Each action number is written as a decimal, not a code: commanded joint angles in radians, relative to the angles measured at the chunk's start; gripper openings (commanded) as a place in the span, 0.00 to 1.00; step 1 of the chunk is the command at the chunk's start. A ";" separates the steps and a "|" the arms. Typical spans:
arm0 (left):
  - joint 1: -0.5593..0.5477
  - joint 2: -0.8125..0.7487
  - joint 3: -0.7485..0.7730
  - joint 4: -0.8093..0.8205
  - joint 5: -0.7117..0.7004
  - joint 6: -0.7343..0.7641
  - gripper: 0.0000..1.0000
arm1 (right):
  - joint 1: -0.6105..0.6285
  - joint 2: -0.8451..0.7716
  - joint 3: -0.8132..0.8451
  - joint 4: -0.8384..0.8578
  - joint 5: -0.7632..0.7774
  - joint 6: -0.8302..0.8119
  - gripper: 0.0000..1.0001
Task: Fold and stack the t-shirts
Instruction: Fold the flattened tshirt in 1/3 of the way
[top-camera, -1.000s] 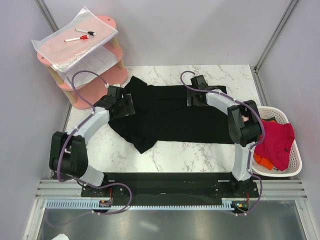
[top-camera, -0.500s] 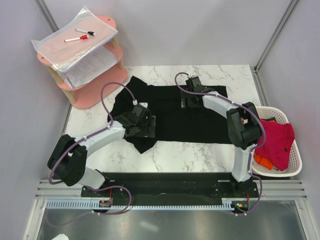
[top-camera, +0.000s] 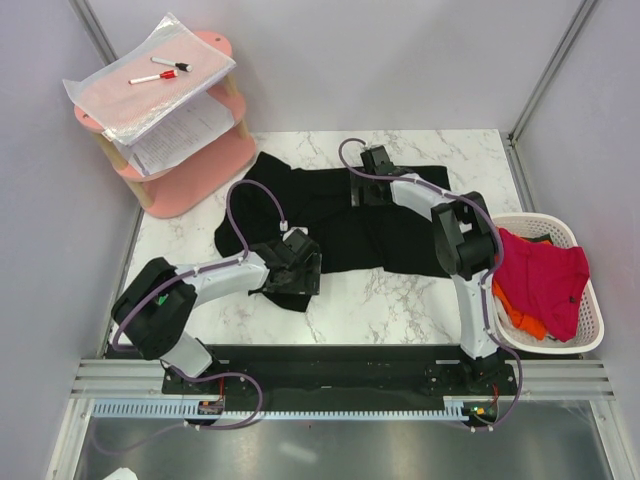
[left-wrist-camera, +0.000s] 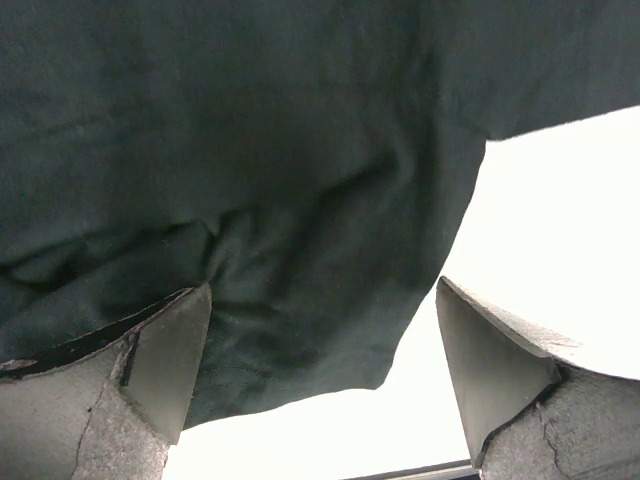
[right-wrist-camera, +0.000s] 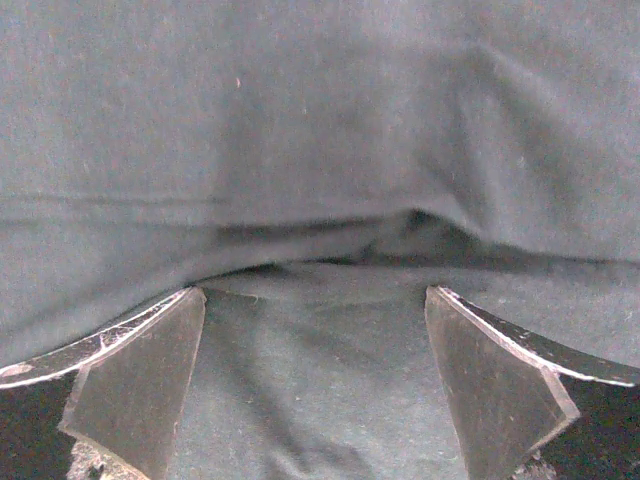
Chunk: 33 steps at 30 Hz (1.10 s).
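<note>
A large black t-shirt lies spread on the marble table, rumpled at its left side. My left gripper is low over its near-left corner. In the left wrist view that gripper is open, with the black t-shirt corner hanging between the fingers over white table. My right gripper sits on the shirt's far edge. Seen from the right wrist, it is open, with a fold of black cloth just ahead of it. A red t-shirt and an orange t-shirt lie in the basket.
The white slatted basket stands off the table's right edge. A pink three-tier stand with papers and two markers is at the back left. Grey walls close in the left, back and right.
My left gripper swung from the shirt's far-left part down to its near-left corner. My right gripper slid left along the far edge, and the shirt's right side drew in a little.
</note>
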 joint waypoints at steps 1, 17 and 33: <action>-0.020 -0.004 -0.057 -0.008 0.011 -0.090 1.00 | 0.000 0.089 0.117 -0.047 0.026 -0.009 0.98; -0.291 -0.101 -0.143 -0.074 0.094 -0.293 1.00 | -0.001 0.095 0.119 -0.070 0.027 -0.011 0.98; -0.302 -0.256 0.008 -0.235 -0.242 -0.236 1.00 | -0.001 -0.245 -0.113 -0.047 0.017 0.015 0.98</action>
